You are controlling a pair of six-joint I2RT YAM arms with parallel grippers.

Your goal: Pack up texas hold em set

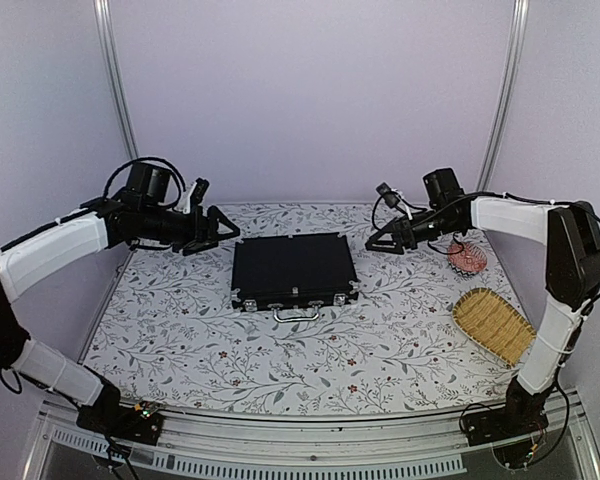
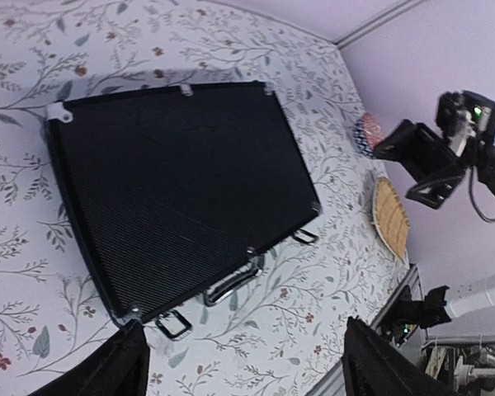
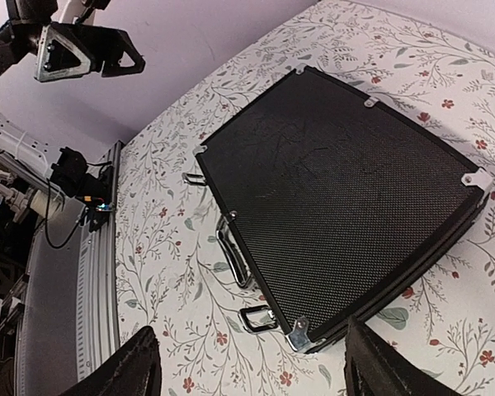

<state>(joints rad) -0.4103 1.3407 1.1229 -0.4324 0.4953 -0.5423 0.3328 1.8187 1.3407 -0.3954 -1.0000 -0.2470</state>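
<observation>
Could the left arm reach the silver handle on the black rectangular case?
Probably yes: the left gripper hovers open near the black rectangular case, and nothing lies between it and the silver handle.

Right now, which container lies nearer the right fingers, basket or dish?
The red patterned dish; the woven basket lies farther off, toward the front edge.
</observation>
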